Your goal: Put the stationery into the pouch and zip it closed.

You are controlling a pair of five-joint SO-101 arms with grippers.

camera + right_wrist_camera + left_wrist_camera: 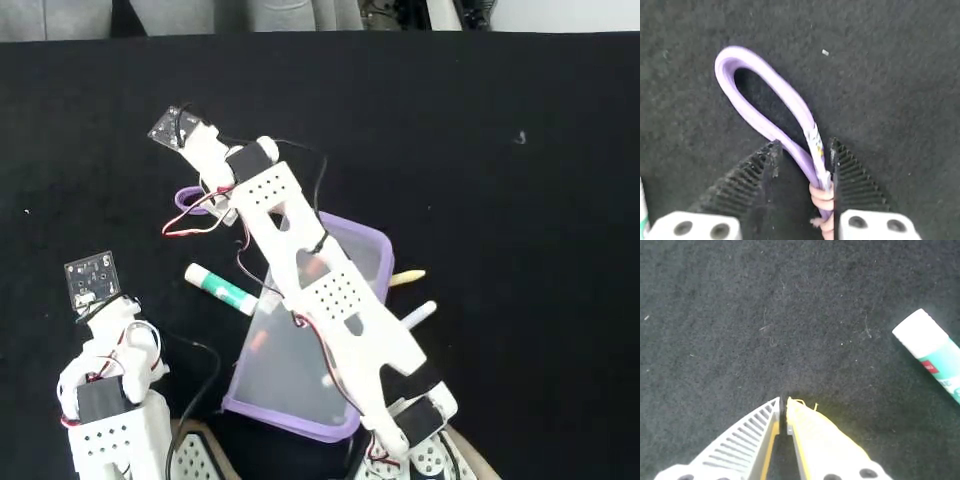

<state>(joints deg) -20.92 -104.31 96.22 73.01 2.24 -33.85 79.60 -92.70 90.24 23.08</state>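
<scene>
Plainly, we judge most of the task still ahead: the glue stick [222, 289] and a pencil [408, 277] lie beside the pouch [290, 415], our right gripper [804, 147] is spread around its purple loop [787, 100], and our left gripper [784, 402] is pressed together, empty.

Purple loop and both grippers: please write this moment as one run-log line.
right gripper: open around purple loop | left gripper: shut, empty | glue stick: on table, outside pouch
</scene>
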